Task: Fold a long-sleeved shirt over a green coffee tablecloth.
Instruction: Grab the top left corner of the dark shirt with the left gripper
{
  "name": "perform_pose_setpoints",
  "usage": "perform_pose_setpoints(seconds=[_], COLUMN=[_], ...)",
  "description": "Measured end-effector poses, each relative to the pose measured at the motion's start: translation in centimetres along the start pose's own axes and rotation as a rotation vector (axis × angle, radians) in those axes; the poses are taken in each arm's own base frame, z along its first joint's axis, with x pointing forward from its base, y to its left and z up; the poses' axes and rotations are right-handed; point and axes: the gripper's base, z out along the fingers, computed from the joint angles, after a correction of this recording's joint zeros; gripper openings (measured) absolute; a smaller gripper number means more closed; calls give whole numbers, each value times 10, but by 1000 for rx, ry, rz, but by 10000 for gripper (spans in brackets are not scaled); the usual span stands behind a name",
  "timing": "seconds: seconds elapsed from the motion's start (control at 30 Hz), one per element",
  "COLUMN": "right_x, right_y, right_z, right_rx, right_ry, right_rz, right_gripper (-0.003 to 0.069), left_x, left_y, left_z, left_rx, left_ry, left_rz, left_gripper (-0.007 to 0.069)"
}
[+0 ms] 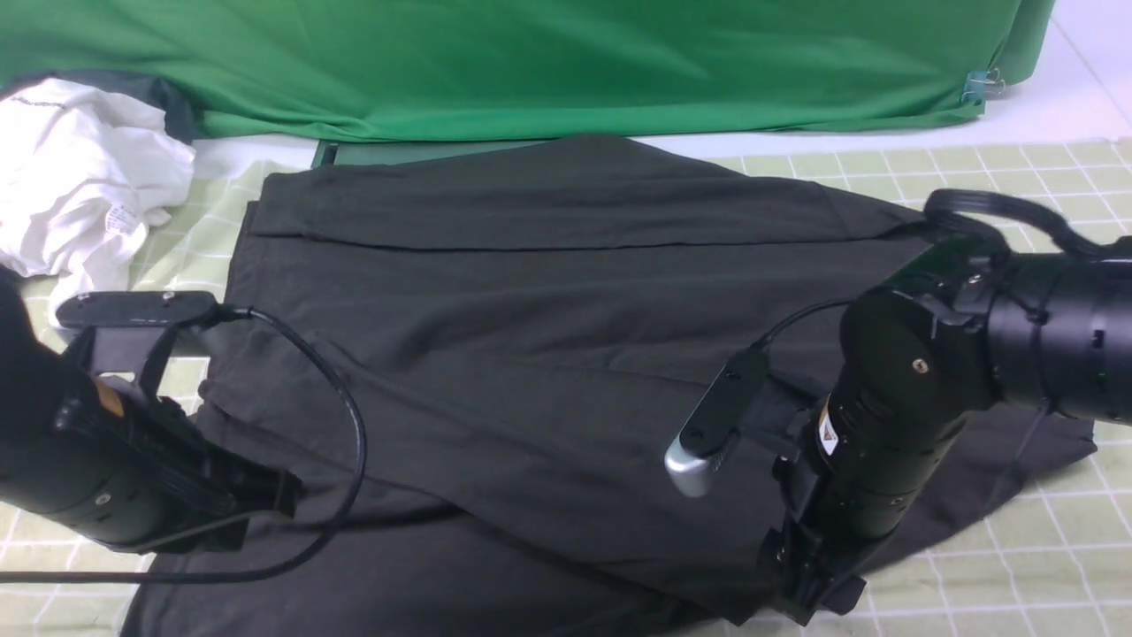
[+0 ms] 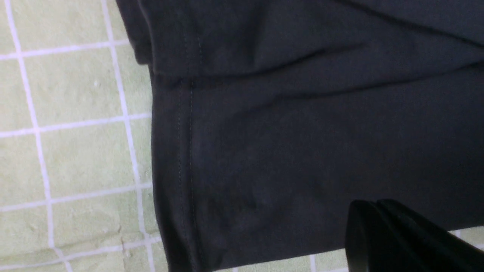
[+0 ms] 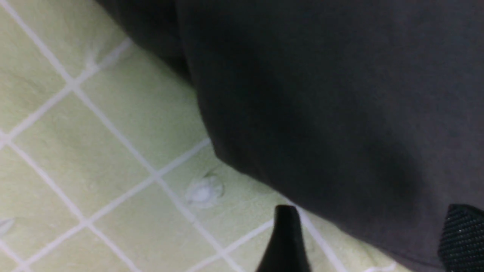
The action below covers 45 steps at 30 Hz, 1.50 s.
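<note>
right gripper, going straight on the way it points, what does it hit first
Likely the long-sleeved shirt at its near edge, then the green coffee tablecloth beneath; depth is unclear.

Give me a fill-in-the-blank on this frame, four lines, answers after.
1. The crumpled garment at the far left of the front view is ____.
2. The long-sleeved shirt lies on the green coffee tablecloth, whose thin white lines form ____.
3. At the shirt's near edge, the right gripper has its jaws ____.
4. The plain draped fabric behind the shirt is deep ____.

Missing words: white; squares; open; green.
</note>
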Motion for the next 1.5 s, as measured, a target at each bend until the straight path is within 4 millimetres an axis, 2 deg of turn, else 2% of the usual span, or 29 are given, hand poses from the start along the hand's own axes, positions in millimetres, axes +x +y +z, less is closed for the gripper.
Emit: perform_pose_setpoints(seconds=[0.17,0.23,0.3,0.43,0.5,0.67,0.87,1.03,1.17,1.3,1.37,1.5], right_x=[-3,-3,-4,-1,1,8,43,66,84,95,96,95], right_y=[-1,-1,-2,-1,0,2,15,26,34,38,39,39], right_z=[18,22,22,22,21,23,17,2,0,8,9,9], right_rx=[-14,-12,-9,-17,-23,-27,-41,-67,-92,-114,-113,-113], right_ry=[44,54,52,83,102,115,130,100,110,152,152,142], right_rz=[-14,-21,-23,-16,4,34,88,130,159,175,197,222], right_gripper=[502,461,383,92,39,27,27,27,27,32,59,204], left_x=[-2,-2,-2,0,2,9,17,22,26,23,23,26], left_y=[0,0,1,2,2,3,4,4,5,5,4,3], left_z=[-1,-1,0,0,-1,-1,-2,-3,1,2,3,8], left_rx=[2,-2,-10,-16,-22,-40,-57,-62,-64,-62,-58,-49], left_ry=[-25,-25,-24,-8,16,86,176,229,240,203,206,268], left_rz=[-27,-58,-79,-118,-120,-117,-116,-120,-122,-158,-200,-221], left_gripper=[1,1,1,1,1,5,12,26,79,122,130,155])
